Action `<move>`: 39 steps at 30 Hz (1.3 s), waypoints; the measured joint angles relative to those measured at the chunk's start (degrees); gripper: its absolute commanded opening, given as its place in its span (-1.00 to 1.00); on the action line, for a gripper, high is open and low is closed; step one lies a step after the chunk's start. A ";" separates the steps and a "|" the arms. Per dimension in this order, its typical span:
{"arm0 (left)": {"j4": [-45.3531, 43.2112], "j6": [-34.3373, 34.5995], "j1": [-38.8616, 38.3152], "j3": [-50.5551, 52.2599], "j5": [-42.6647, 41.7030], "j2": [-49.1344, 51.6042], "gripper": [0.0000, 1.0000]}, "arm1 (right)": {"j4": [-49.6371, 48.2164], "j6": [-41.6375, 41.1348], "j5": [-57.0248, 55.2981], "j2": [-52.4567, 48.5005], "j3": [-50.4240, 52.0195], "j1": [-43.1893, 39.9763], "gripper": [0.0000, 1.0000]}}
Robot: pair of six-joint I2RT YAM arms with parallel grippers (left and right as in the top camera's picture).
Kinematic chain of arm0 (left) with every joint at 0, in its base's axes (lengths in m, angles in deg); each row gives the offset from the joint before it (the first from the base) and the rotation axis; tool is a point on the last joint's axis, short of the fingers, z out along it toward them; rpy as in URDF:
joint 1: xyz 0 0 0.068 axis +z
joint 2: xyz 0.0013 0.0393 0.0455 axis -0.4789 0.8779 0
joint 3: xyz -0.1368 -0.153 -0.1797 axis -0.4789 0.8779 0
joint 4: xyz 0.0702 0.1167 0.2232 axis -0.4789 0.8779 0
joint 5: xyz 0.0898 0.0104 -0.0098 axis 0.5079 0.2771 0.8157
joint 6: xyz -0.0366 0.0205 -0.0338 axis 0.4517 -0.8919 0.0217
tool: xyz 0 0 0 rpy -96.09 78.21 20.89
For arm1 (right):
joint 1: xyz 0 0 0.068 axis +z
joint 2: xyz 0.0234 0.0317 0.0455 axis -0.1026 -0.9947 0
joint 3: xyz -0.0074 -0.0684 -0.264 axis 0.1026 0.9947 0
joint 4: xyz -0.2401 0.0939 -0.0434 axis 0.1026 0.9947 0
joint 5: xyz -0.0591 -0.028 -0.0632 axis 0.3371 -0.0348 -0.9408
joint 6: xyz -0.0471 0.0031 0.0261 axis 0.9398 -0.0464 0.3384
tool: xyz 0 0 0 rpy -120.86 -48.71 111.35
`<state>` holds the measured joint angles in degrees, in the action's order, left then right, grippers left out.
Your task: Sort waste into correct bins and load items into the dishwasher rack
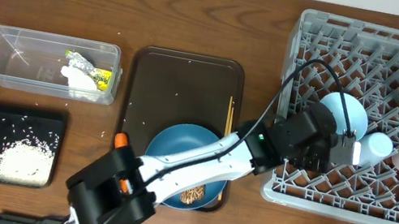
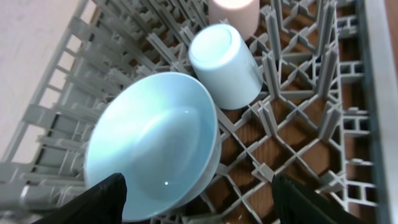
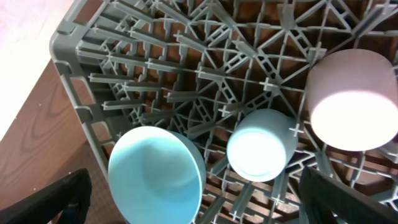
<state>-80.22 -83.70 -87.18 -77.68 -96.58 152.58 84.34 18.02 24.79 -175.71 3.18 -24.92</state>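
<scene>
Left gripper (image 2: 198, 198) jaws spread, empty, at the frame bottom. Just beyond, the small light blue bowl (image 2: 152, 146) leans tilted in the dishwasher rack (image 2: 374, 93), hollow turned toward the camera; light blue cup (image 2: 225, 65) behind. Right gripper (image 3: 205, 202) released too.

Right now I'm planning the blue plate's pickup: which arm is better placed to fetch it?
Probably left: the left arm stretches over the blue plate on the brown tray; the right gripper hangs over the far side of the rack.

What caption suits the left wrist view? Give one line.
Left gripper, jaws open, over the small light blue bowl tilted in the dishwasher rack, light blue cup and pink cup nearby.
</scene>
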 measured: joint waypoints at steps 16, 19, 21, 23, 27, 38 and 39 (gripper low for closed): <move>-1.79 -2.47 0.37 0.00 -2.03 2.38 0.23 | -4.52 1.84 7.06 0.00 0.00 -9.88 0.98; -3.61 -2.60 0.94 0.00 -2.05 3.19 0.21 | -4.74 2.29 11.26 0.00 0.00 -12.48 0.99; -4.24 -2.58 1.36 0.00 -2.05 4.26 0.21 | -4.72 2.47 13.11 0.00 0.00 -13.11 0.98; -4.28 -2.60 1.68 0.00 -2.08 5.53 0.19 | -4.63 2.58 14.51 0.00 0.00 -13.27 0.99; -4.26 -2.60 2.21 0.00 -2.05 7.23 0.08 | -4.63 2.71 15.91 0.00 0.00 -13.25 0.98; -4.02 -0.61 2.86 0.00 -2.78 7.32 -0.76 | -4.33 2.73 16.96 0.00 0.00 -13.25 0.96; -4.04 0.00 2.86 0.00 -2.91 7.32 -0.80 | -4.35 2.73 16.96 0.00 0.00 -13.25 0.97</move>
<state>-84.27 -83.70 -84.32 -77.68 -99.49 159.90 79.99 20.75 41.75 -175.71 3.18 -38.16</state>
